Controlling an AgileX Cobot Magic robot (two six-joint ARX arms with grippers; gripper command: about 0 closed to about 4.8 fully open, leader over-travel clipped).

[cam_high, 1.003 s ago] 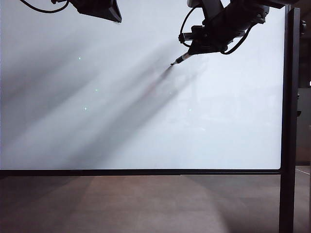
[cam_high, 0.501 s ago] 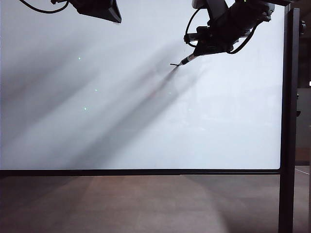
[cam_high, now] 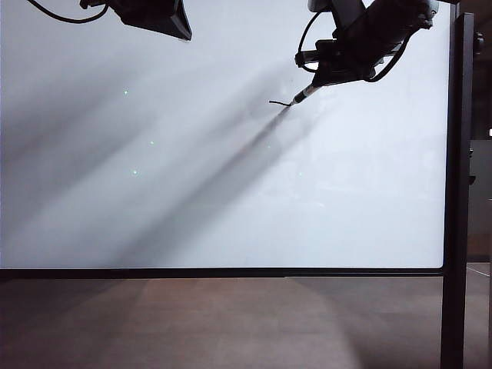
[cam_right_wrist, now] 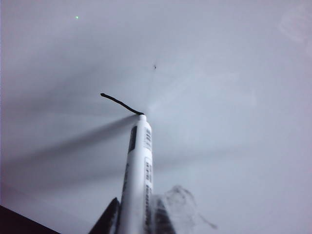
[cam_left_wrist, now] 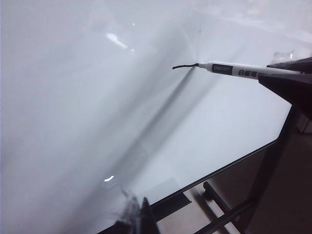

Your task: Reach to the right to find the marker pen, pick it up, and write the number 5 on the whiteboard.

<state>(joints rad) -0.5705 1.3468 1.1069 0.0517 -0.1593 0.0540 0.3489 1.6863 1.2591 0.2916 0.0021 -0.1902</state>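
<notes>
step: we're writing, 1st short stroke of the number 5 (cam_high: pixel 280 102) down | R hand (cam_high: pixel 314 87) clenched on marker pen (cam_right_wrist: pixel 138 170), tip on whiteboard (cam_high: pixel 231 200) | L hand (cam_high: pixel 157 14) up top-left, idle, state can't tell | next: we reckon lift the tip, bring it back toward the stroke's left end

The whiteboard (cam_high: pixel 231 192), glossy white in a thin black frame, bears one short black stroke (cam_high: pixel 279 102).

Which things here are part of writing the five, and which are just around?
In the job:
right gripper, shut on the marker pen
whiteboard
first black stroke at the pen tip

Just around:
left gripper, idle at the board's upper left
floor
</notes>
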